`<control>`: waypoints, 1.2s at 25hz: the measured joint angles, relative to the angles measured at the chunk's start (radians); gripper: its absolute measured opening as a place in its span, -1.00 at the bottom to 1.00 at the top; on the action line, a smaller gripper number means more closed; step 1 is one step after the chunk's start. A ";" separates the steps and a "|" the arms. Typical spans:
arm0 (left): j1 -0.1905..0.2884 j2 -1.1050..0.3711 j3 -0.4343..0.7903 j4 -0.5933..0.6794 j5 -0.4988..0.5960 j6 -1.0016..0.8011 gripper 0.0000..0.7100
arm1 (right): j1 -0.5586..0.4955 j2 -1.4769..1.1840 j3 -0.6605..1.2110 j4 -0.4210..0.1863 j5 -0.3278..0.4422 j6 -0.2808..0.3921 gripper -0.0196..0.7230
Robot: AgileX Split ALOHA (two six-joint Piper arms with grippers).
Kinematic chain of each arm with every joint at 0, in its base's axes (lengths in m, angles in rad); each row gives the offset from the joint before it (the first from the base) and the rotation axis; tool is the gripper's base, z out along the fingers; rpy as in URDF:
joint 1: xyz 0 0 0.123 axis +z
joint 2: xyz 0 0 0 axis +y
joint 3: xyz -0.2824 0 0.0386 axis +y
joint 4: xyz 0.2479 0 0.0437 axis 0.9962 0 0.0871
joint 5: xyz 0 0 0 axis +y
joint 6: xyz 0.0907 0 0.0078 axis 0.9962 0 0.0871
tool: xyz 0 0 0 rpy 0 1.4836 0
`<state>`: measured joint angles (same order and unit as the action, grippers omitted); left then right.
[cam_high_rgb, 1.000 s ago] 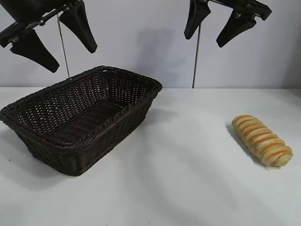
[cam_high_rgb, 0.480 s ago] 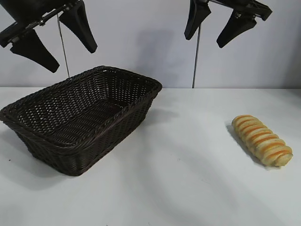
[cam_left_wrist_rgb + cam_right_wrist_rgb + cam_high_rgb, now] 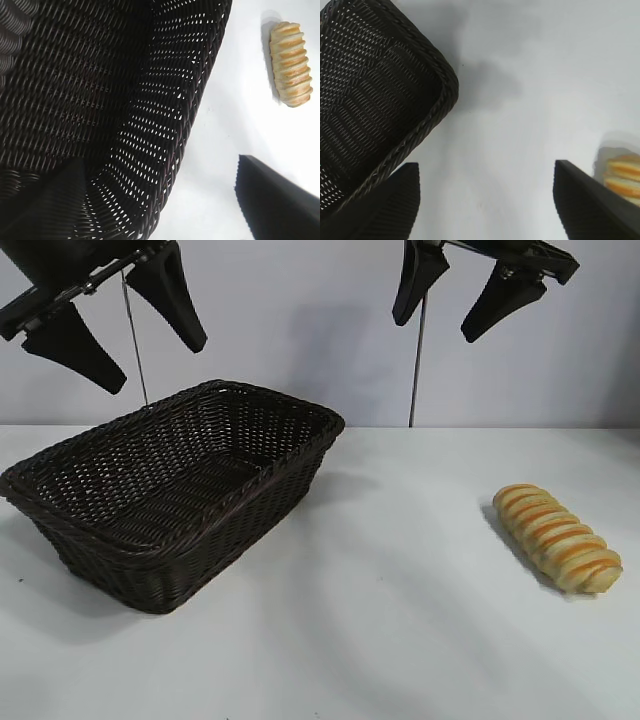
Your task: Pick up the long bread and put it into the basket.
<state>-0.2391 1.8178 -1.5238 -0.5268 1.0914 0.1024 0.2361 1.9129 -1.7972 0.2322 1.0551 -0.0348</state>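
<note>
The long bread, pale tan with orange-brown stripes, lies on the white table at the right. It also shows in the left wrist view and at the edge of the right wrist view. The basket, dark brown wicker and empty, stands at the left; it shows in the left wrist view and the right wrist view too. My left gripper hangs open high above the basket. My right gripper hangs open high above the table, between basket and bread.
The white table spreads wide between the basket and the bread. Two thin vertical rods stand against the grey back wall.
</note>
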 joint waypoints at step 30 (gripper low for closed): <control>0.000 -0.296 0.367 0.213 -0.059 -0.382 0.68 | 0.000 0.000 0.000 0.000 0.001 0.000 0.50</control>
<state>-0.2391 1.5219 -1.1572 -0.3139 1.0325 -0.2792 0.2361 1.9129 -1.7972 0.2322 1.0563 -0.0348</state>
